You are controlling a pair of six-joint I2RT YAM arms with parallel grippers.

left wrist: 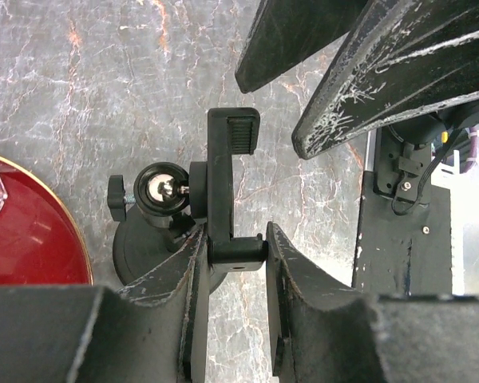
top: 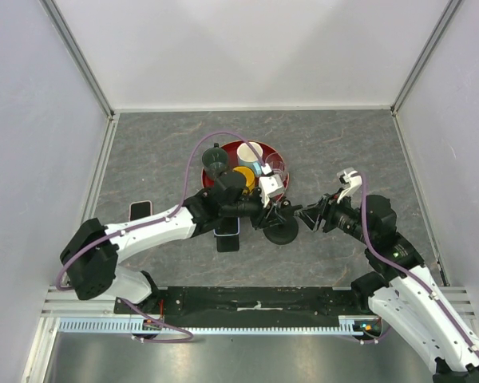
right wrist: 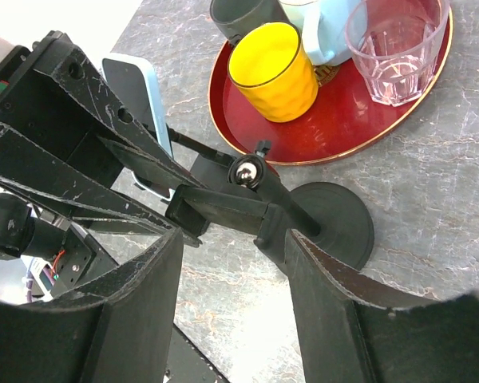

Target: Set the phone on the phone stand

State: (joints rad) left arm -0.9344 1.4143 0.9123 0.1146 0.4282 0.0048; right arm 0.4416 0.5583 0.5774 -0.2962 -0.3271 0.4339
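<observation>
The black phone stand stands on its round base in front of the tray, its clamp bracket carried on a ball joint. My left gripper is shut on the lower foot of the clamp. My right gripper is open, its fingers on either side of the clamp's other end, the right finger touching it. The phone, dark with a light blue case, rests propped on another black stand under my left arm; it also shows in the right wrist view.
A red tray behind the stand holds a yellow cup, a clear glass, a grey cup and a pale blue mug. A second phone-like slab lies at the far left. White walls enclose the table.
</observation>
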